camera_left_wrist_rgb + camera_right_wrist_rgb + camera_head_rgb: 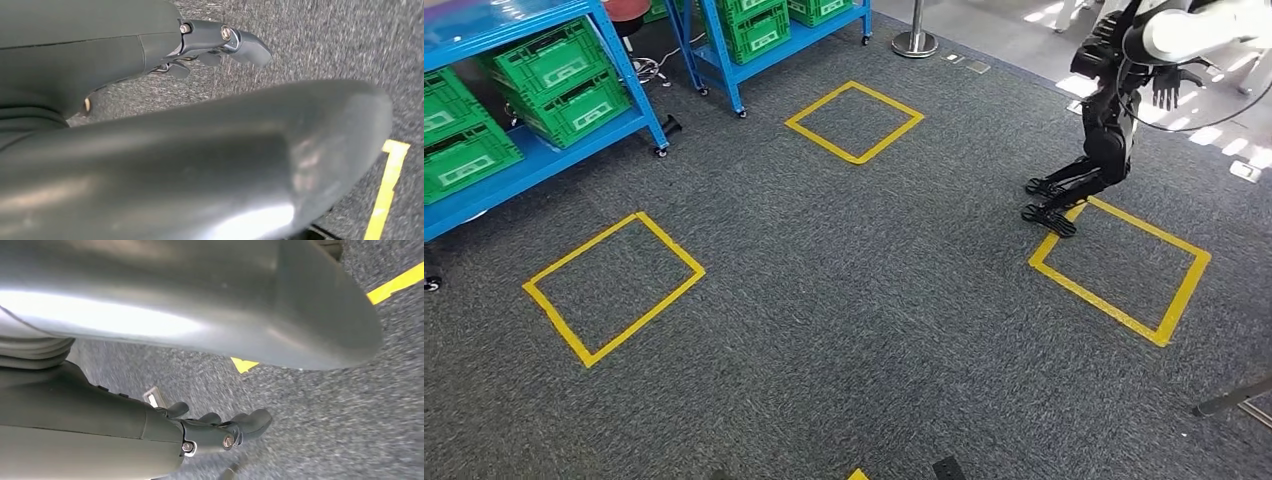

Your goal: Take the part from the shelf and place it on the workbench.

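Carpet (854,300), grey and flecked, spreads beneath a humanoid robot looking down at a floor marked with squares of yellow tape. The nearest square (670,241) serves as the landmark here. Just beyond it and to its left stands a blue shelf (544,160) on castors, loaded with green crates (554,80); the part to be fetched cannot be made out, and it is impossible to tell which crate, if any, holds it. A second blue shelf (724,50), also carrying green crates, stands farther off, beyond the landmark and to its right. A second tape square (887,100) lies well beyond and to the right of the landmark, and a third square (1096,303) lies far to its right. On the far corner of that third square stands another humanoid robot (1109,140), dark-legged with a white upper body. A metal post base (914,42) sits beyond the second square.

In the left wrist view, the left robot hand (210,42) hangs over the carpet, fingers loosely extended and holding nothing, with a strip of yellow tape (390,190) on the floor nearby. In the right wrist view, the right robot hand (215,427) hangs likewise over the carpet, fingers apart and empty, with more yellow tape (397,282) on the floor.
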Robot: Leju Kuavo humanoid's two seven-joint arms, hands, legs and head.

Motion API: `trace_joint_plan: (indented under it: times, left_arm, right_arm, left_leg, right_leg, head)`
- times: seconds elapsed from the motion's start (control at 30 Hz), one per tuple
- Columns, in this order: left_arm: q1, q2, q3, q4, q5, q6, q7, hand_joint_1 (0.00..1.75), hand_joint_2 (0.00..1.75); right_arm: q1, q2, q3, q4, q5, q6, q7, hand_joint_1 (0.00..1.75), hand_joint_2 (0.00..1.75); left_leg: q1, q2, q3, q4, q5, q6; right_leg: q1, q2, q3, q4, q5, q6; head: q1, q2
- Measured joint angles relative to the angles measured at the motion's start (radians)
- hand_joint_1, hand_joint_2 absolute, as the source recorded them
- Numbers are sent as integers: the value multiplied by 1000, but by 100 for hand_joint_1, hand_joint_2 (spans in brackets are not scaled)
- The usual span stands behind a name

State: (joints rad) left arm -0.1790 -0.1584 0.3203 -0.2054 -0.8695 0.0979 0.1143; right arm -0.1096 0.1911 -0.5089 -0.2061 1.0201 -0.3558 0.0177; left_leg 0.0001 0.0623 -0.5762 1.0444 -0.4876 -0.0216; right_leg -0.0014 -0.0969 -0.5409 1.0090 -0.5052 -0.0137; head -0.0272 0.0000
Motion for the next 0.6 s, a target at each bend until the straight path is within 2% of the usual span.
trace_joint_plan:
  times: [0.03,0.1,0.13,0.2,0.23,0.27,0.3,0.33,0.37,0.4,0.43,0.47,0.5,0.53,0.6]
  left_arm:
    - [-1,0,0,0,0,-2,-3,0,0]
    - [0,-1,2,0,1,-4,-9,0,0]
    - [2,-1,4,0,1,-5,-10,0,0]
    - [1,-3,7,-1,1,-5,-12,0,0]
    - [0,-5,8,-1,1,-5,-12,0,0]
    - [-1,-7,8,-1,1,-4,-11,0,0]
    - [-1,-8,8,-1,1,-4,-11,0,0]
    - [0,-9,9,-1,1,-4,-11,0,0]
    - [2,-9,9,-1,1,-3,-10,0,0]
    - [2,-9,9,-1,1,-3,-10,0,0]
    - [2,-10,10,-1,2,-2,-10,0,0]
    - [1,-10,10,-1,2,-2,-10,0,0]
    - [0,-11,11,-1,3,-1,-10,0,0]
    - [0,-11,12,-1,3,-1,-11,0,0]
    - [2,-10,15,-1,3,0,-11,0,0]
  right_arm:
    - [0,0,0,0,0,0,0,0,0]
    - [-2,0,0,0,0,0,0,0,0]
    - [-3,0,0,0,0,0,0,0,0]
    - [-4,0,0,0,2,-1,0,0,0]
    - [-3,0,0,0,2,-1,0,0,0]
    - [-1,-1,0,0,3,-1,0,0,0]
    - [1,-1,0,0,3,0,0,0,0]
    - [3,-2,0,0,3,0,0,0,0]
    - [4,-2,0,0,3,0,0,0,0]
    - [4,-2,0,0,3,0,0,0,0]
    - [4,-3,0,0,3,1,0,0,0]
    - [3,-3,0,0,3,2,0,0,0]
    - [3,-3,0,0,3,3,0,0,0]
    - [2,-3,0,0,3,4,0,0,0]
    - [1,-3,0,0,3,5,-1,0,0]
  left_leg:
    - [-4,9,10,-23,2,6]
    - [-6,-11,9,-28,3,18]
    - [-4,-22,10,-30,5,23]
    - [2,-44,14,-36,12,35]
    - [5,-55,13,-37,14,38]
    - [6,-67,11,-36,15,40]
    - [6,-80,10,-35,15,41]
    - [6,-94,9,-34,16,41]
    - [7,-108,9,-32,15,40]
    - [8,-122,9,-29,15,39]
    - [9,-135,8,-26,14,35]
    - [10,-148,6,-21,12,30]
    - [10,-160,2,-17,12,22]
    - [10,-170,-2,-16,13,14]
    - [12,-189,-9,-21,19,-3]
  right_leg:
    - [2,-9,2,1,-2,5]
    - [3,-26,6,0,-5,16]
    - [1,-18,8,4,-10,23]
    - [-4,34,-11,56,-47,36]
    - [-6,66,-37,114,-78,40]
    - [-7,83,-72,184,-110,42]
    - [-8,90,-105,247,-133,44]
    - [-8,92,-126,283,-136,45]
    - [-10,93,-129,279,-119,45]
    - [-12,97,-111,236,-85,45]
    - [-16,112,-79,165,-46,45]
    - [-18,132,-48,98,-20,46]
    - [-20,149,-26,48,-4,44]
    - [-20,160,-15,21,1,41]
    - [-17,149,-17,16,2,28]
  head:
    - [0,0]
    - [2,0]
    - [3,0]
    - [8,0]
    - [12,0]
    - [16,0]
    - [18,0]
    - [20,0]
    - [20,0]
    - [20,0]
    - [21,0]
    - [21,0]
    - [22,0]
    - [22,0]
    - [21,0]
